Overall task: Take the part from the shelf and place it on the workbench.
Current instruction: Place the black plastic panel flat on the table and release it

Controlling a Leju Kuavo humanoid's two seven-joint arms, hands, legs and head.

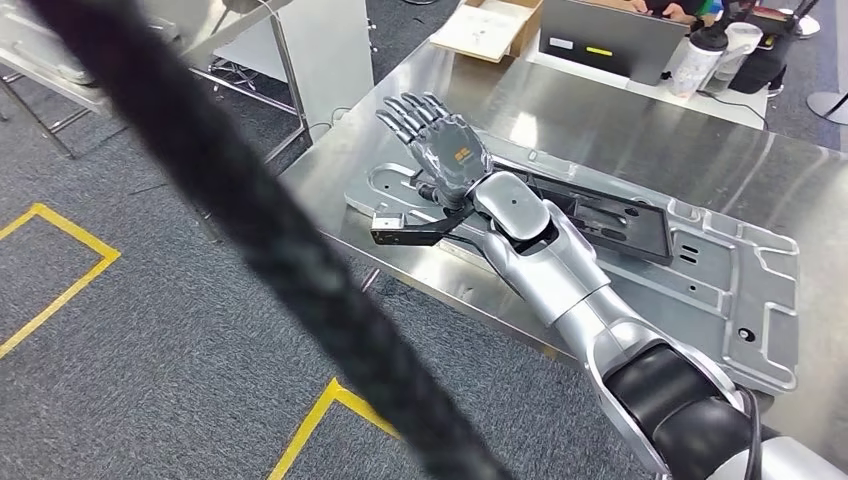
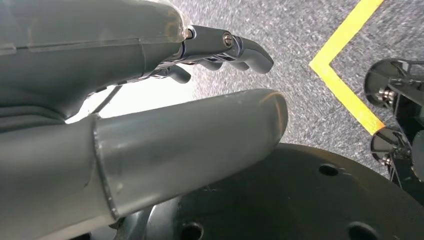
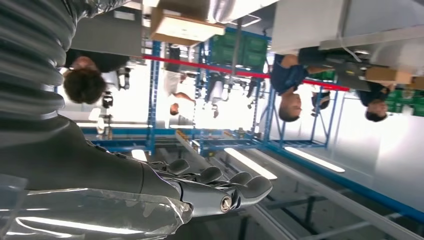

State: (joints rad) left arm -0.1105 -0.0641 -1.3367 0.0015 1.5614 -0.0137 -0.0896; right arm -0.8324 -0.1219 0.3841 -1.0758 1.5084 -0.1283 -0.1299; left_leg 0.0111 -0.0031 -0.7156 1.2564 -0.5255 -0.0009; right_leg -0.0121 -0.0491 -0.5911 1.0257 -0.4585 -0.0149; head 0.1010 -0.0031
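A large silver stamped metal part (image 1: 722,292) lies flat on the steel workbench (image 1: 620,130), and a black rectangular frame (image 1: 612,216) rests on top of it. My right hand (image 1: 440,138) hovers over the part's near-left end, palm down, fingers stretched out and spread, holding nothing. In the right wrist view the right hand (image 3: 205,192) also has straight fingers with nothing in them. My left hand (image 2: 150,100) hangs over the grey carpet, its fingers (image 2: 242,49) loosely bent away from the thumb and holding nothing.
A thick black cable (image 1: 250,220) crosses the head view diagonally. At the far edge of the bench sit a cardboard box (image 1: 490,25), a grey laptop (image 1: 610,38) and a bottle (image 1: 702,55). Yellow tape (image 1: 60,280) marks the floor. People (image 3: 292,90) stand near blue racks.
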